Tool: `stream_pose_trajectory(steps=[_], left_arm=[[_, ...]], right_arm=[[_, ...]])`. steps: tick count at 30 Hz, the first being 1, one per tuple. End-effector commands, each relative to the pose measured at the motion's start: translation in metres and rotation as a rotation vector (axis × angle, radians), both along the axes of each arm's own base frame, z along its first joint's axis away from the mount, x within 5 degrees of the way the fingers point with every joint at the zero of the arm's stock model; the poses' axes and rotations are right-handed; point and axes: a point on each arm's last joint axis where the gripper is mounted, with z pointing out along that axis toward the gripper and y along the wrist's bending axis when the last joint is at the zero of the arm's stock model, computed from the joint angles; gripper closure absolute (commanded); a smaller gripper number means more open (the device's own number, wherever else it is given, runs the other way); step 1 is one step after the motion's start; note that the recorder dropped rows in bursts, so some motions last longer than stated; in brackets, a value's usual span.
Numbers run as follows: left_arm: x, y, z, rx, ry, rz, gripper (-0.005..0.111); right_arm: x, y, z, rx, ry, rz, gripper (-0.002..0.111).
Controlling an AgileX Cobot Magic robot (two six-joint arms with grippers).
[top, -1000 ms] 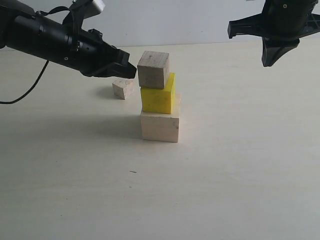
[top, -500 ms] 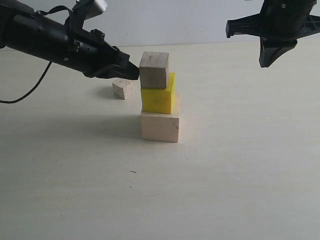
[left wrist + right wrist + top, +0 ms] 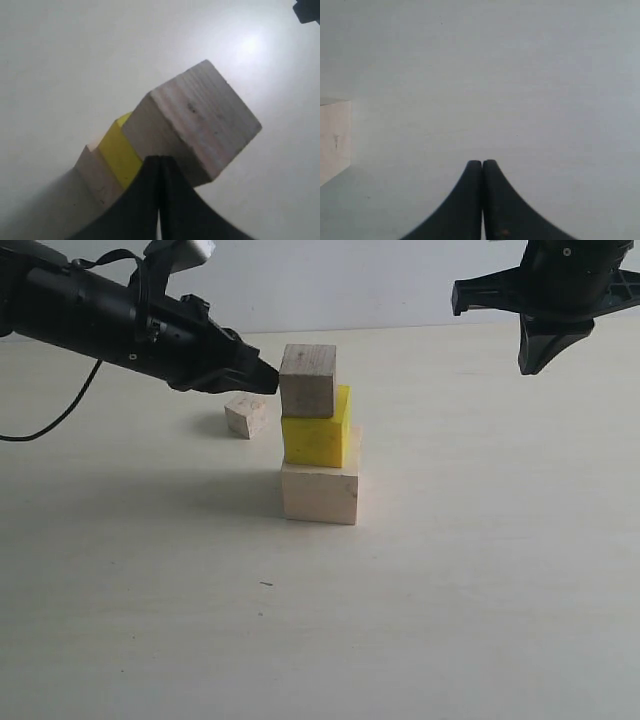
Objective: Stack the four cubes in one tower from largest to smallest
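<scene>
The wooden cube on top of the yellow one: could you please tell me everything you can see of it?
The small wood cube is bare greyish-tan timber with visible grain and dark specks. It sits upright on the yellow cube, set towards that cube's left side in the exterior view. The shut left gripper has its tip against, or almost against, its left face.

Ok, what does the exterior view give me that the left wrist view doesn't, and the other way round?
Only the exterior view: the smallest wood cube lying on the table, apart from the stack, and the right gripper high off to the right.

Only the left wrist view: a close look at the left gripper, shut, with its tip right at the lower edge of the small wood cube.

Both: the small wood cube on the yellow cube, which sits on the large wood cube, with the left gripper at the top cube's side.
</scene>
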Motion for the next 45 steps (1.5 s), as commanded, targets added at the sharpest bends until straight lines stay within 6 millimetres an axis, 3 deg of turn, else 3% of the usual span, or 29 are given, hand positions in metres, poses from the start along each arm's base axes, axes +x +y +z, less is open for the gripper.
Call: stream_pose_trajectory(steps=[1,11,30,36,43,45], left_arm=[[0.004,-0.001,-0.002,-0.022,-0.017,0.005,0.107],[0.009,-0.004,-0.017,-0.024,0.007,0.000,0.107],[0.015,-0.005,-0.011,-0.028,-0.035,0.013,0.107],[0.018,0.007,-0.015,0.013,0.000,0.065,0.107],[0.012,0.048,-0.035,-0.007,0.087,0.186,0.107],[0.007,0.048,-0.035,-0.016,0.078,0.182,0.107]], right_arm=[[0.000,-0.002,0.000,-0.003,-0.004,0.004,0.108],[-0.001,-0.001,0.000,0.011,0.001,0.018,0.108],[0.000,0.001,-0.002,0.016,0.010,0.035,0.108],[0.016,0.019,-0.039,0.150,0.073,0.051,0.108],[0.033,0.042,-0.097,0.331,0.183,0.038,0.108],[0.036,0.047,-0.105,0.378,0.188,0.033,0.108]])
